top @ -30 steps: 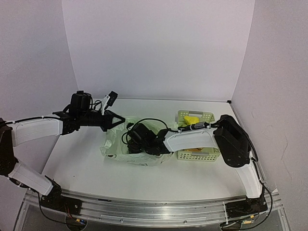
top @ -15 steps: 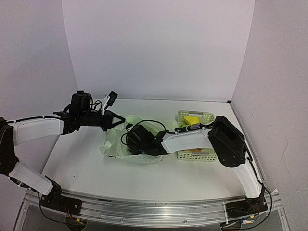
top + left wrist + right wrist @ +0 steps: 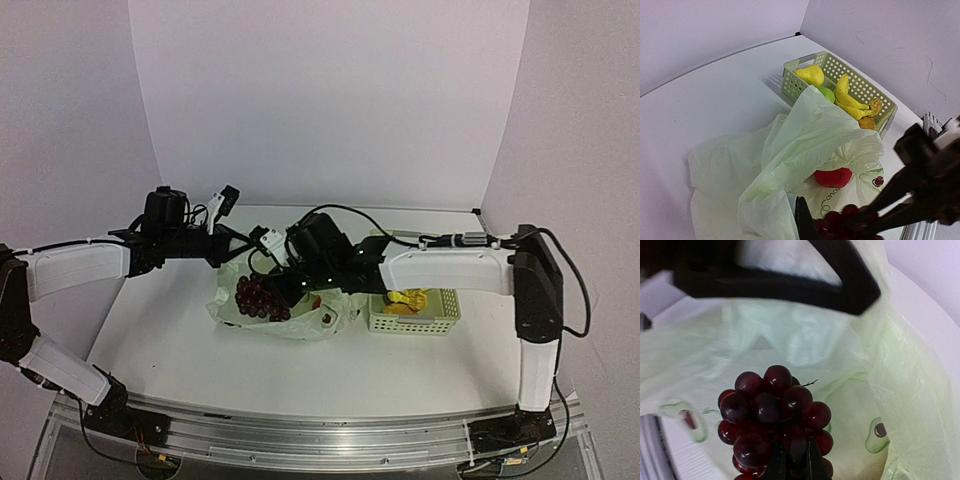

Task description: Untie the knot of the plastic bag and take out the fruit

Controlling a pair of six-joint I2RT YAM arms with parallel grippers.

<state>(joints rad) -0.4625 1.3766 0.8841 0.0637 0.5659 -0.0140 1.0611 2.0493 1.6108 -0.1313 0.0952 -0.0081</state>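
The pale green plastic bag [image 3: 300, 322] lies open in the middle of the table; no knot shows. My left gripper [image 3: 237, 258] is shut on the bag's [image 3: 805, 135] upper edge and holds it up; its dark finger [image 3: 802, 222] shows beside the film. My right gripper [image 3: 277, 289] is shut on the dark purple grape bunch [image 3: 256, 297], which hangs over the bag's mouth. In the right wrist view the right gripper [image 3: 792, 465] pinches the grape bunch [image 3: 772, 410] from below. A red apple [image 3: 834, 177] lies inside the bag.
A pale green perforated basket [image 3: 440, 322] stands right of the bag, holding a yellow pear [image 3: 810, 75], bananas [image 3: 849, 97], a green fruit [image 3: 827, 93] and orange pieces [image 3: 871, 107]. White walls close the back and both sides.
My right gripper shut on the grape bunch inside the bag and lifted it out to above the bag's mouth, its arm stretching out. The left gripper kept its hold.
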